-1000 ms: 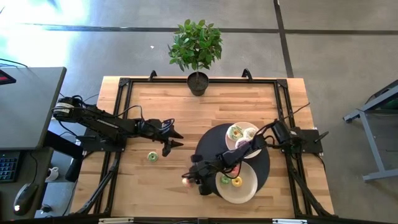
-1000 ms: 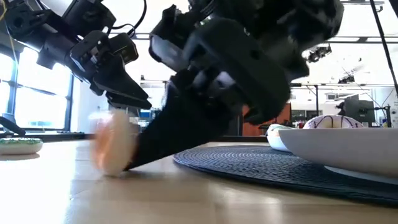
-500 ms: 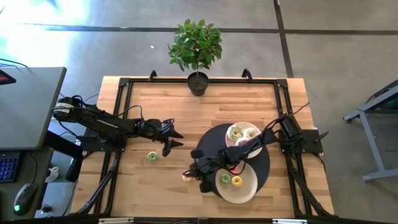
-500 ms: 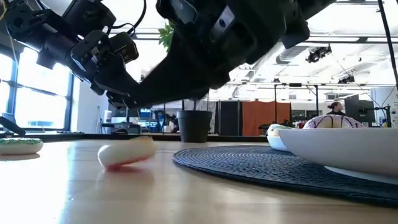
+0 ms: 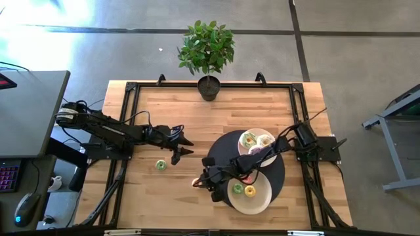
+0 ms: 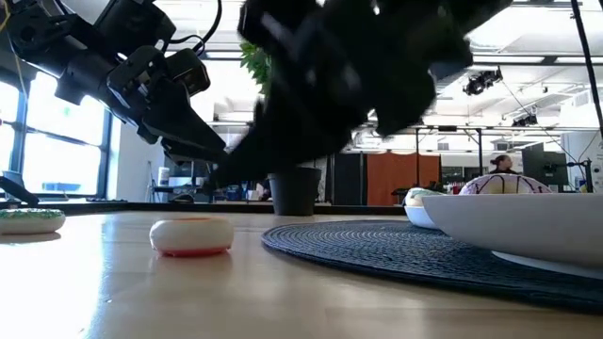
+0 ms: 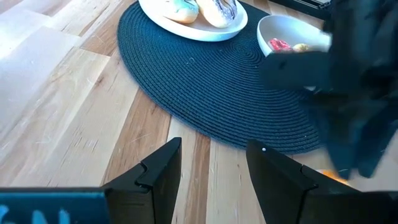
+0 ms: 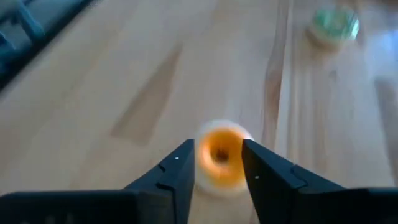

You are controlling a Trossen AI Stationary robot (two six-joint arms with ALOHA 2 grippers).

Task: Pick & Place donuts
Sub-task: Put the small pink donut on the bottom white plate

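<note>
A small donut (image 5: 195, 183) with a white rim and orange middle lies flat on the wood (image 6: 192, 235), just left of the dark round mat (image 5: 226, 147). My right gripper (image 8: 216, 147) hovers above it, open, one finger showing on each side of it in the wrist view, clear of it in the low view. A green donut (image 5: 161, 164) lies flat farther left. My left gripper (image 5: 186, 145) waits open above the table's left half, with nothing between its fingers (image 7: 158, 171). Other donuts sit on two white plates (image 5: 259, 154) (image 5: 261, 200).
A potted plant (image 5: 207, 56) stands at the table's far edge. The two plates take up the mat, the far one holding three frosted donuts (image 5: 248, 139), the near one a green one, a yellow one (image 5: 250, 191) and a pink-red one. Bare wood lies around the green donut.
My right gripper has risen off the table and drawn slightly toward the far edge. The white and orange donut, which stood on its edge against the fingertips a second ago, has tipped over and now lies flat on the wood.
</note>
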